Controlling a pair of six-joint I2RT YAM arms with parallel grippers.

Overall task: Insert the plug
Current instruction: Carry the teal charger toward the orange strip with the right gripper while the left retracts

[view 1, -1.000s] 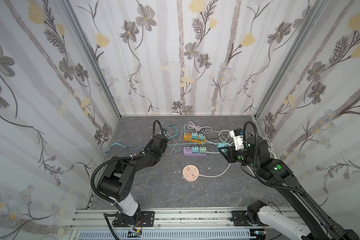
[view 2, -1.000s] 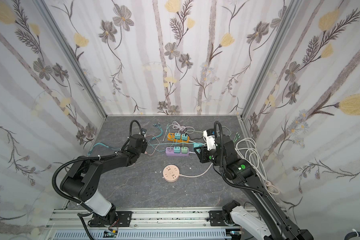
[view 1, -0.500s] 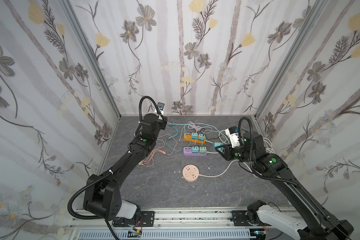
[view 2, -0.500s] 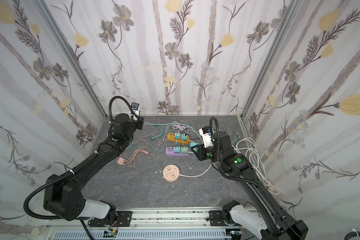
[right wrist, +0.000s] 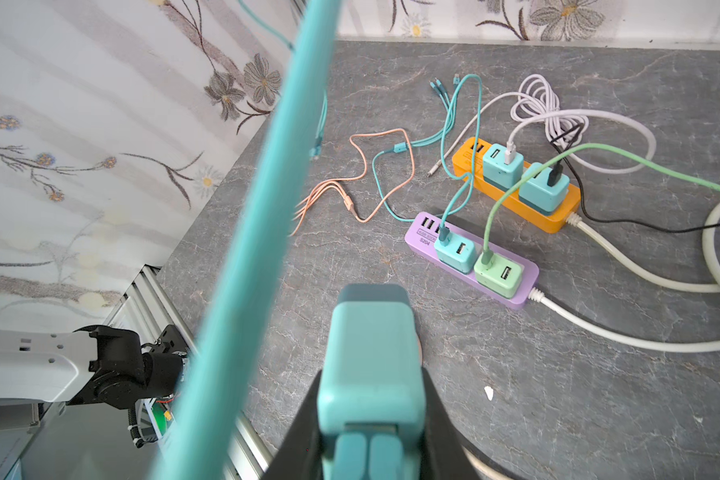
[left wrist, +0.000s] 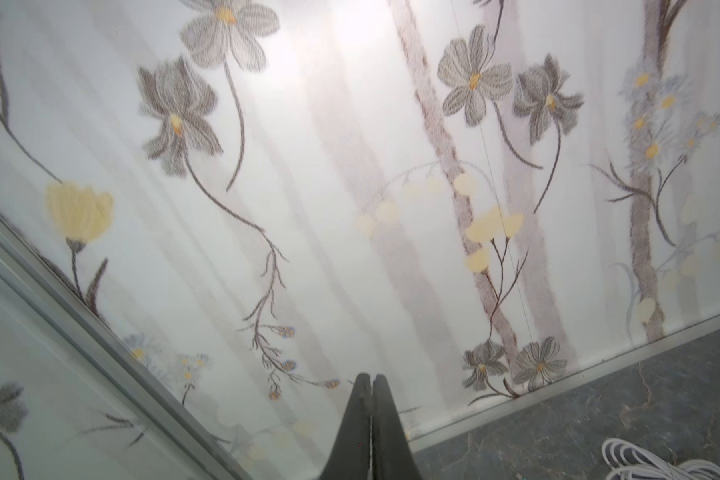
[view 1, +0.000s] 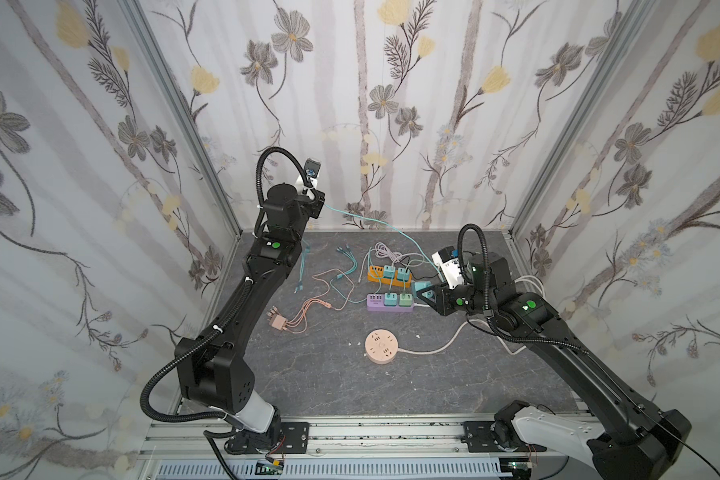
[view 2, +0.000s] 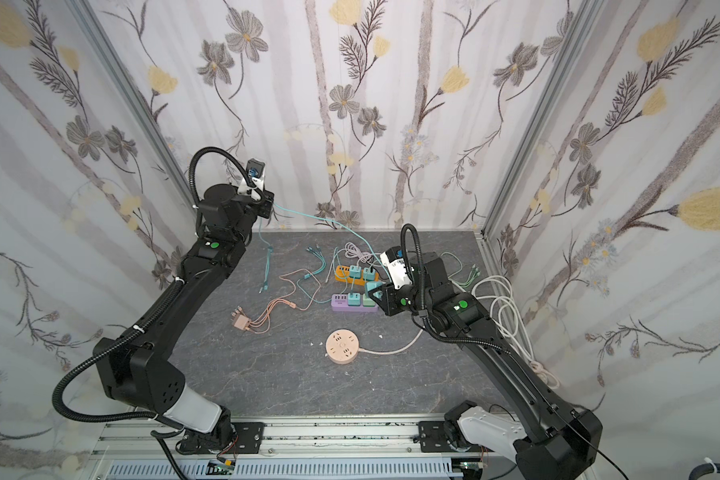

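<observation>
- Big swing: the left arm has come almost straight up off the back-left part of the worktop (view 1: 391, 395), and the left hand (left wrist: 370, 386) has snapped shut.
- Its fingers are pressed together, pinching the teal cable (right wrist: 258, 208), which now runs in a loose curve across towards the plug (right wrist: 371, 353).
- The plug, a teal block, is clamped in the right hand (view 1: 429, 293). It hangs just beside the right end of the purple strip (view 1: 375, 302) and is not in anything yet.
- With the cable lifted clear, the way looks open. The round socket (view 1: 381, 347) nearer the front edge seems free.
- The left arm reaches high, its hand aimed at the back wall. The right arm is bent low and has barely shifted.
</observation>
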